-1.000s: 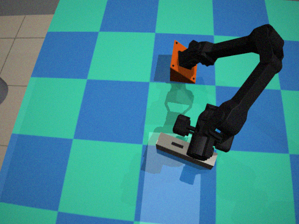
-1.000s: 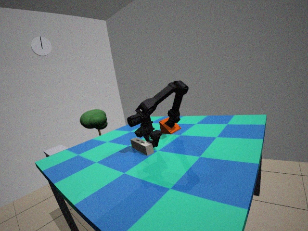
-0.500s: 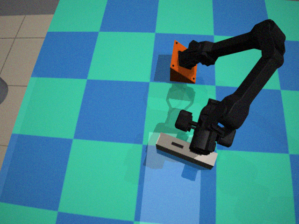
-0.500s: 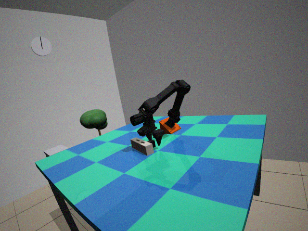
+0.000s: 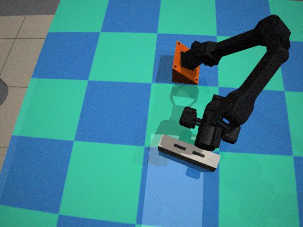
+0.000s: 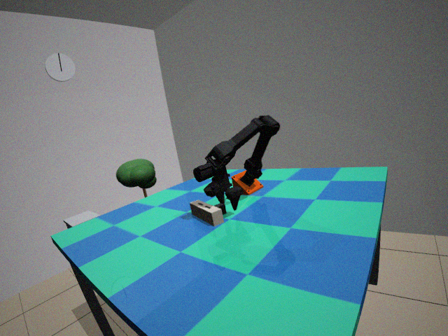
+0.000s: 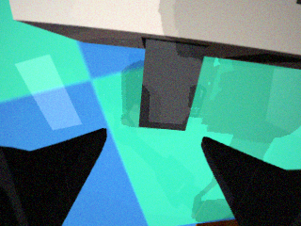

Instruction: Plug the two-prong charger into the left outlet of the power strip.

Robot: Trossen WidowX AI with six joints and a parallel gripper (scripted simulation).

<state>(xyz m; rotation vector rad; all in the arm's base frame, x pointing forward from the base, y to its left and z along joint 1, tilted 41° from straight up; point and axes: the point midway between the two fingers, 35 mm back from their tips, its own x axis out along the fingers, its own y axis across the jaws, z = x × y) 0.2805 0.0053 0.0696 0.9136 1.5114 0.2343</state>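
The power strip [image 5: 168,142] [image 6: 204,213] [image 7: 94,16] is a pale bar with dark sides and two dark outlet slots on top, set at a slant on the table. A dark grey block, apparently the charger [image 7: 170,85] [image 6: 221,208], is beside the strip's long side facing the arm base; its far end meets or passes under the strip's edge in the wrist view. Its prongs are not visible, and the arm hides it in the top view. My gripper [image 7: 155,137] [image 6: 229,208] is open and empty, pointing down, with its fingertips short of the block's near end in the wrist view.
The orange base plate [image 5: 178,61] [image 6: 248,184] of the arm stands behind the strip. The arm arches over the checkered table [image 5: 110,109] [image 6: 231,239] from the base to the gripper. A tree and a wall clock are beyond the table.
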